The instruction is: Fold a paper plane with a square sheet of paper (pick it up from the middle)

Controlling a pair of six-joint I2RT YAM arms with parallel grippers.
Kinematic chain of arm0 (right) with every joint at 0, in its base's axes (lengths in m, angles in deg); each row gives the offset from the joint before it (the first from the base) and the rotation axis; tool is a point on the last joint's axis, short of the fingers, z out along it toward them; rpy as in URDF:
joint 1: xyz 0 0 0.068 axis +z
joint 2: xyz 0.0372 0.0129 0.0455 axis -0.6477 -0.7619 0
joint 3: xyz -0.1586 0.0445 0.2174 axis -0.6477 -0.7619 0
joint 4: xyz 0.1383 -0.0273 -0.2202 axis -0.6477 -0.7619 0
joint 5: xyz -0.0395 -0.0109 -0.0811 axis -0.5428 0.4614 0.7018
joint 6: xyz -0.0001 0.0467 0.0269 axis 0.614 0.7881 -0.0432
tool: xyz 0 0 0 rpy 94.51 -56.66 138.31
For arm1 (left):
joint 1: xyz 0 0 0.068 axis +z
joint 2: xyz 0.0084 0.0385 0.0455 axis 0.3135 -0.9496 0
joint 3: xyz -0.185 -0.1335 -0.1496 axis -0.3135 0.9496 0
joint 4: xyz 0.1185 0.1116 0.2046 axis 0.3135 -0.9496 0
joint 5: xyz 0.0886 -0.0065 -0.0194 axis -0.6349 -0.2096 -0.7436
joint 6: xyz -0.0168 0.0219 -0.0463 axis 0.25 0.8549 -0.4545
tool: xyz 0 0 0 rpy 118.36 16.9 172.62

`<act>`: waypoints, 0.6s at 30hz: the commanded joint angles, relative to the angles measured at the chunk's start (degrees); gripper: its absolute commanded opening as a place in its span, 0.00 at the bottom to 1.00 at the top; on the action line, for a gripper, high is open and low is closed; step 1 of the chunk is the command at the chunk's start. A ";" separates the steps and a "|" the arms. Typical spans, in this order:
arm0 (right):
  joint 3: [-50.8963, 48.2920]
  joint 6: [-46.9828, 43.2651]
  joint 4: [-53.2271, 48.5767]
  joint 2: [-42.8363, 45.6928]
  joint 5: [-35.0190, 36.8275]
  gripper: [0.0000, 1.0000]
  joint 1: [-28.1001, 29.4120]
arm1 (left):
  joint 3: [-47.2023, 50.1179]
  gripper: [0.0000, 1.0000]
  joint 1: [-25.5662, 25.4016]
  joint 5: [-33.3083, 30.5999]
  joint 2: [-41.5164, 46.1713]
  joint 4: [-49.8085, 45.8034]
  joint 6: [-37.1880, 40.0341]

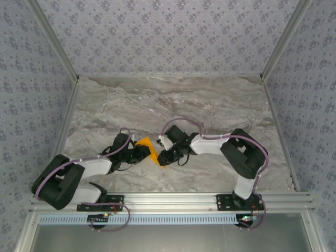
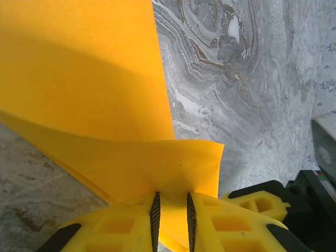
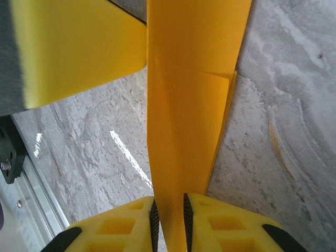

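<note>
left arm (image 1: 79, 173): black and white, reaching from its base at the near-left edge in toward the middle of the counter.
left gripper (image 1: 143, 153) (image 2: 171, 210): yellow fingers with black ribbed pads (image 2: 155, 212), part open at a folded corner of the sheet of paper; paper showing between the pads, not pinched.
sheet of paper (image 1: 149, 146) (image 2: 79, 79) (image 3: 189, 79): bright orange, plain, between the two grippers, just right of the left gripper and just left of the right one. Ahead of the left gripper, a broad flat panel fanning up and leftward with a second layer curling under it. Ahead of the right gripper, a narrow doubled strip running straight away from the pads, one layer edge stepped on its right side. Seemingly lifted off the counter in the wrist views; contact with the counter not clear from above.
right gripper (image 1: 162, 157) (image 3: 168, 215): same yellow fingers, part open around the near end of that strip, paper filling the slim gap between the pads.
right arm (image 1: 239, 157): bent at the elbow, coming in from the near-right base.
counter (image 1: 184, 105) (image 2: 236, 79) (image 3: 273, 131): grey marble pattern with white and brown veins, bare beyond both grippers.
walls (image 1: 168, 31): grey-blue small floral print on three sides, held by pale metal posts.
rail (image 1: 173, 199): aluminium, along the near edge behind both grippers, carrying the arm bases.
</note>
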 commanded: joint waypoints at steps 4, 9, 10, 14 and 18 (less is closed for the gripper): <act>0.14 -0.40 -2.63 2.31 1.12 0.26 0.63 | 0.21 0.24 0.01 0.80 -1.11 -0.22 1.22; 0.26 -0.68 -2.85 1.66 1.04 0.20 1.14 | 0.12 0.24 0.03 0.90 -1.51 -0.10 1.18; 0.45 -0.86 -3.04 1.46 1.17 0.19 1.27 | 0.12 0.24 -0.02 0.91 -1.55 -0.08 1.13; 0.83 -1.11 -3.26 0.67 1.26 0.16 1.60 | 0.29 0.24 0.09 0.84 -1.64 -0.01 1.00; 1.16 -1.35 -3.27 0.07 1.37 0.15 1.86 | 0.30 0.24 0.05 0.90 -1.64 0.04 1.00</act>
